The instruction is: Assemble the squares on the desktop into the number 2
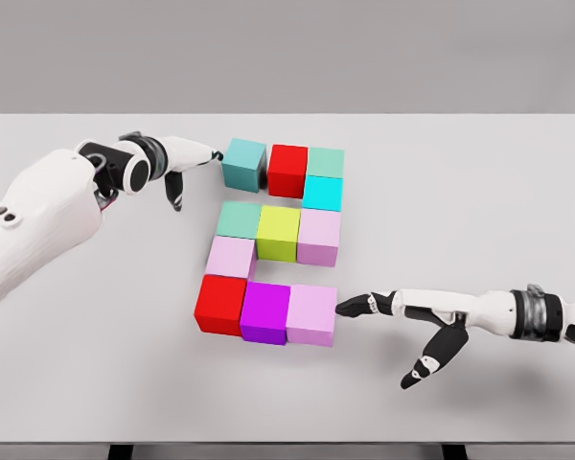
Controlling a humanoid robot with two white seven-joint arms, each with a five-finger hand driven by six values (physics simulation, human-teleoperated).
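Coloured cubes lie on the white table in a 2-like shape. The top row holds a teal cube, a red cube and a pale green cube, with a cyan cube below it. The middle row is a green cube, a yellow cube and a pink cube. A pale pink cube sits under them. The bottom row is a red cube, a magenta cube and a lilac cube. My left hand touches the teal cube's left side, fingers spread. My right hand is open, one fingertip against the lilac cube.
The table's front edge runs along the bottom of the view. Bare tabletop lies to the right of the cubes and in front of them.
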